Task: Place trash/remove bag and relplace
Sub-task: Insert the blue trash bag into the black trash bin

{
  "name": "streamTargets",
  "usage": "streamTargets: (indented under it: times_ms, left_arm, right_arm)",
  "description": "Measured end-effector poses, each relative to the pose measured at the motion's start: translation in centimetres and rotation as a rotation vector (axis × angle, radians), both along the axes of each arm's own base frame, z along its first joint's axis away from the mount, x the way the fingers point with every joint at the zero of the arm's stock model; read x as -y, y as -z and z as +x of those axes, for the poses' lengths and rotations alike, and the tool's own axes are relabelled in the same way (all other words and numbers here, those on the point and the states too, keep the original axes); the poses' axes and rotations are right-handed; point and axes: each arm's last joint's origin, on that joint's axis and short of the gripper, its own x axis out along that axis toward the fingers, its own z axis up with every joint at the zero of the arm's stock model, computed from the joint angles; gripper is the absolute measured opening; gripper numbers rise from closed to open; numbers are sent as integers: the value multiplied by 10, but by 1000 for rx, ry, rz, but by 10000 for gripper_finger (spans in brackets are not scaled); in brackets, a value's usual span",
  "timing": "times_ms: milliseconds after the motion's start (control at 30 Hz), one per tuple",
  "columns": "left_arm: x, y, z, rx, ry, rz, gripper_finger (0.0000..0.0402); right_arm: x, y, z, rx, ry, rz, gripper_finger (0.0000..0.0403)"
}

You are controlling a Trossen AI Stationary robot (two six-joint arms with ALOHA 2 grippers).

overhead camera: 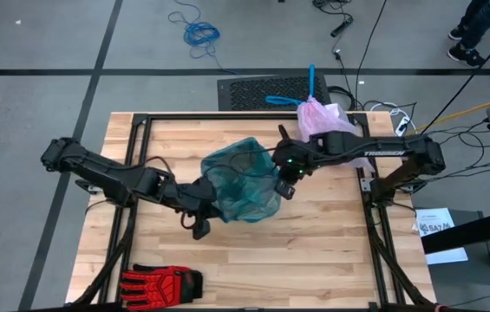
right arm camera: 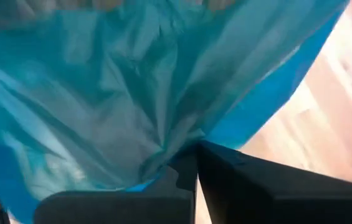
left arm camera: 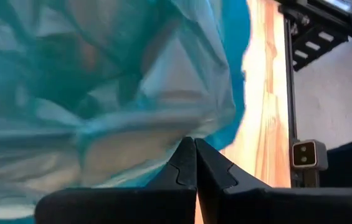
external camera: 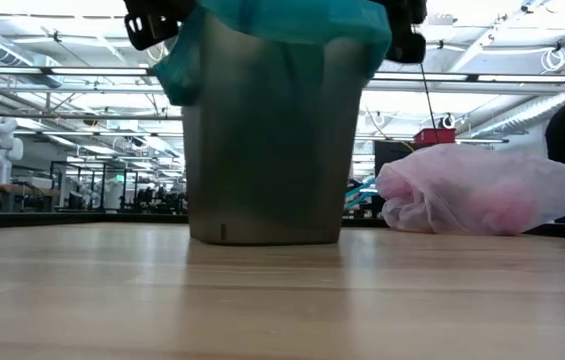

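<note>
- Left gripper (left arm camera: 194, 163): jaws pressed together, pinching the teal bag (overhead camera: 243, 179) at the bin's left rim.
- Right gripper (right arm camera: 195, 163): jaws pressed together on the same teal film at the right rim.
- Grey bin (external camera: 262, 140) stands upright mid-surface, teal bag draped over its mouth.
- Pink bag (overhead camera: 321, 116) with blue drawstrings lies at the far edge of the surface (overhead camera: 314, 251), behind the right arm.
- Red glove (overhead camera: 162, 282) at near-left corner.

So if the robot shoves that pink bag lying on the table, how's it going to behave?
Probably floppy: the pink bag lies slumped and wrinkled, so a push would likely crumple it rather than slide it. It looks thin and translucent, so likely light. It bulges, though what is inside cannot be seen. It seems unlikely to roll.
</note>
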Motion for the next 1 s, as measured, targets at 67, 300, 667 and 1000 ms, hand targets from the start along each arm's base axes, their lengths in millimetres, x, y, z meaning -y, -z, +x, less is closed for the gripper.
streamTargets:
  times_ms: [67, 300, 667, 1000]
  left_arm:
    - [-3, -3, -5, 1, -29, 2, 0]
    - [-8, -13, -18, 17, -77, 24, 0]
    - [-7, -39, -46, 129, -104, -74, 0]
    - [-35, -65, -74, 307, -338, 18, 0]
  right_arm:
    - [0, 10, 1, -5, -2, 15, 1]
    - [-2, 44, 0, -63, 8, 64, 0]
    - [-4, 40, -17, -81, 29, 100, 0]
    - [-5, -39, -53, 299, 125, 187, 0]
